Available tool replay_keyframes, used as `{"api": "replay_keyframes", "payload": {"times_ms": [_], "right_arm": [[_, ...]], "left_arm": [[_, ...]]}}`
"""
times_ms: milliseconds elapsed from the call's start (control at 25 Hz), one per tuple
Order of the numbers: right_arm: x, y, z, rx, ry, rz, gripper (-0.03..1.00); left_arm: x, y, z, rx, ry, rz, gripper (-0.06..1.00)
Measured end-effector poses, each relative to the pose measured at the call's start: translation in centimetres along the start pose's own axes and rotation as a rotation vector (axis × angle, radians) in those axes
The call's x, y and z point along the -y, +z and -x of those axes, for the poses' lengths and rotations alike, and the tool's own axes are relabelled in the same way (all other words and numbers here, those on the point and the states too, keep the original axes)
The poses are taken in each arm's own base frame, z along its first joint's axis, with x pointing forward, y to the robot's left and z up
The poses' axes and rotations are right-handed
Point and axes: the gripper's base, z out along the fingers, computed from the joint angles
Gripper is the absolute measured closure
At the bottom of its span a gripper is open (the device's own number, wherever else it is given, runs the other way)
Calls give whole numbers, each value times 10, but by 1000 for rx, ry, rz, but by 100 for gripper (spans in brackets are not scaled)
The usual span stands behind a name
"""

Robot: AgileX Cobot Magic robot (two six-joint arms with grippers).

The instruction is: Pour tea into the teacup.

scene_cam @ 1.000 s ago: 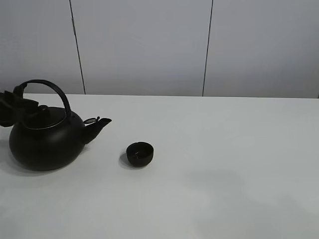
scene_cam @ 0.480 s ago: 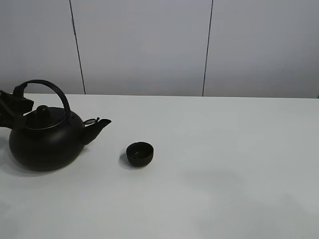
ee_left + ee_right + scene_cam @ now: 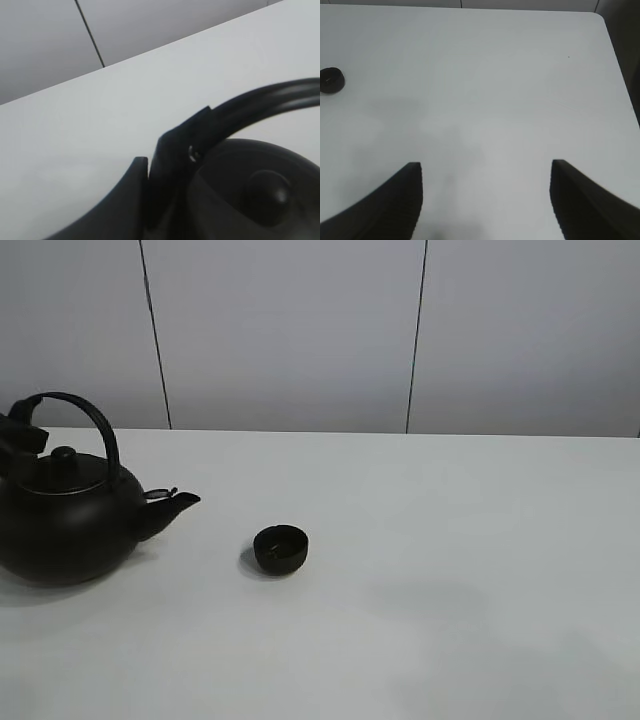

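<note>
Broadly, the white tabletop [image 3: 450, 590] fills the exterior high view. The big round black kettle [image 3: 60, 530] is at its 9 o'clock edge, partly cut off by the frame, with its spout [image 3: 180, 502] pointing toward 3 o'clock and its arched handle [image 3: 88, 415] rising at 12 o'clock. The left claw [image 3: 150, 172] is at the 9 o'clock foot of that handle. The left wrist view shows one dark finger [image 3: 122, 200] on each side of the handle's foot, so the claw reads as closed narrowly on the kettle's handle. The right claw [image 3: 487, 200] is spread wide and holds nothing, its two fingers hanging over bare tabletop. The teacup [image 3: 280, 548], tiny, black and handleless, sits upright near the tabletop's middle, at about 4 o'clock from the spout tip and well apart from it. In the right wrist view it lies far from the spread fingers, and neither claw touches it.
</note>
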Motion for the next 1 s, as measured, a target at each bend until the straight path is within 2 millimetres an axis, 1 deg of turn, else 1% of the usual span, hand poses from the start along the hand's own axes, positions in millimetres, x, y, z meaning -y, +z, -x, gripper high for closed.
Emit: {"api": "replay_keyframes", "payload": {"times_ms": [200, 280, 400, 720, 880, 1000], "right_arm": [[0, 0, 0, 0, 0, 0, 47], [0, 0, 0, 0, 0, 0, 47], [0, 0, 0, 0, 0, 0, 47], [0, 0, 0, 0, 0, 0, 47], [0, 0, 0, 0, 1, 0, 47], [0, 0, 0, 0, 1, 0, 47]], "left_arm": [[1, -18, 24, 1, -19, 38, 83], [5, -25, 35, 28, -30, 36, 83], [14, -29, 48, 73, -59, 16, 83], [45, -23, 59, 94, -100, -41, 83], [57, -21, 63, 110, -109, -28, 83], [61, -19, 65, 116, -102, 8, 83]]}}
